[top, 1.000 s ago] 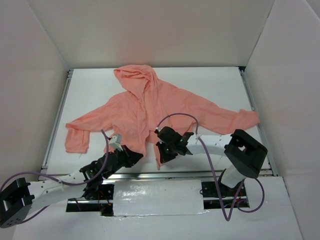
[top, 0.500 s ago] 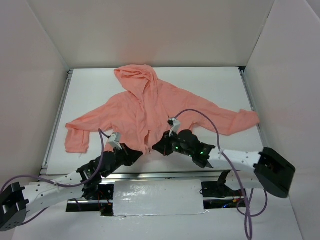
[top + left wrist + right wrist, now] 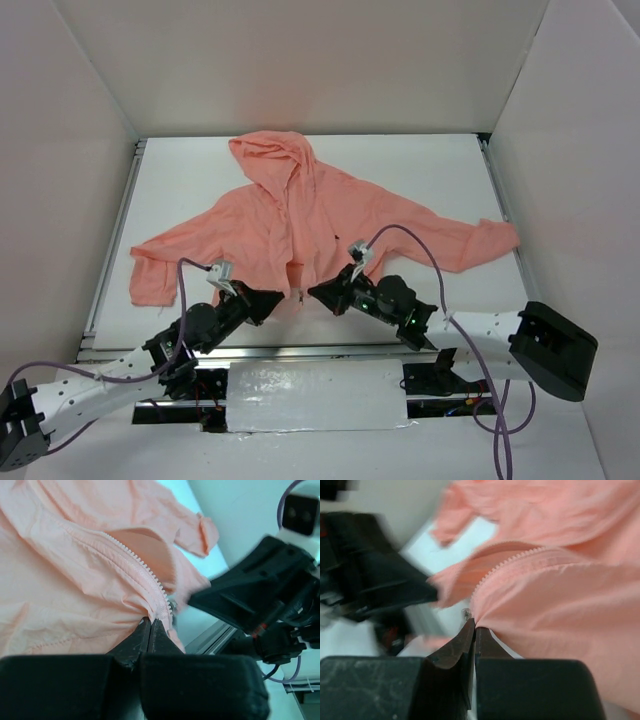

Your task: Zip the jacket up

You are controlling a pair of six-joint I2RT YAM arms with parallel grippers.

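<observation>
Jacket [image 3: 262, 222] — zipper line [image 3: 141, 566] running away up the worktop [image 3: 440, 170]; left hand [image 3: 272, 299], right hand [image 3: 318, 292] pinched shut on fabric flanking its near end.

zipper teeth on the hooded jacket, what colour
Zipper teeth are off-white against the salmon-pink thin fabric jacket; clearest in left wrist view.

No readable text or numbers, jacket [image 3: 290, 215] included; blurred right wrist view may hide some
</observation>
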